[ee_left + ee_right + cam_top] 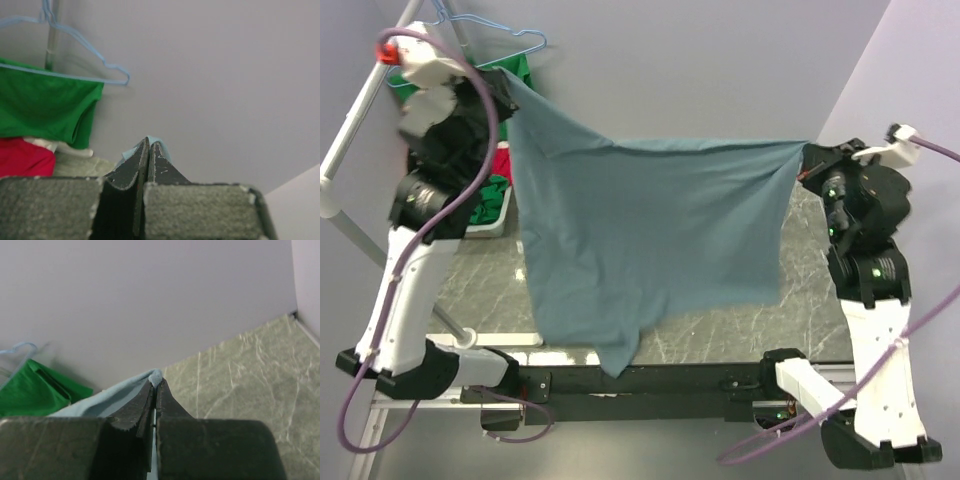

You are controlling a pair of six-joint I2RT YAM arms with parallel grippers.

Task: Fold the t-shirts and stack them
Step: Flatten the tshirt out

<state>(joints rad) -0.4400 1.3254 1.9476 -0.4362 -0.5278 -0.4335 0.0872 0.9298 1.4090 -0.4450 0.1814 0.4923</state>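
Note:
The grey-blue t-shirt (650, 230) hangs spread in the air above the table, stretched between both grippers. My left gripper (505, 85) is shut on its top left corner, and a bit of the cloth (159, 142) shows past the fingertips in the left wrist view. My right gripper (807, 155) is shut on its top right corner, and the cloth (115, 397) shows in the right wrist view. The shirt's lower edge droops to a point near the table's front edge. A green shirt (45, 105) and a red shirt (22, 157) lie at the far left.
A white bin (485, 205) with red and green cloth stands at the back left. A blue hanger (490, 35) hangs on a metal pole (350, 140) above it. The marble table (810, 290) ends at walls behind and on the right.

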